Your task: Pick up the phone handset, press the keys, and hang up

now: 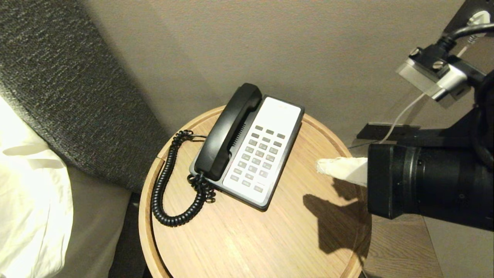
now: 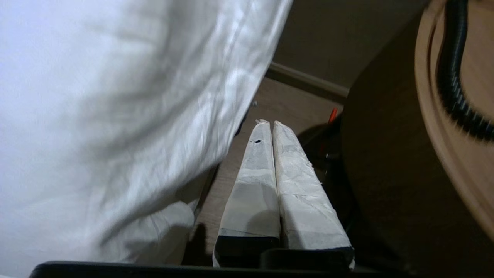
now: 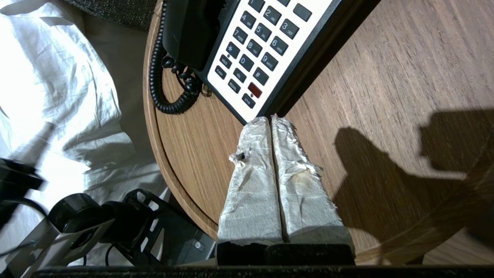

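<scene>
1. Right gripper (image 3: 271, 119): wrapped fingers pressed together, nothing between them; tips above the round wooden table (image 1: 247, 239), just beside the phone's near corner, touching nothing.
2. Left gripper (image 2: 269, 123): fingers clenched flat, empty; down between the white bedding (image 2: 115, 116) and the table edge.
3. Handset (image 1: 227, 129) lies in its cradle, beside the keys (image 1: 257, 156); coiled cord (image 1: 164, 185) loops on the table.

Hotel-type bedroom, white bed linen (image 1: 27, 200), grey upholstered headboard (image 1: 65, 88), round wood bedside table (image 1: 270, 239), corded desk phone (image 1: 266, 154)
</scene>
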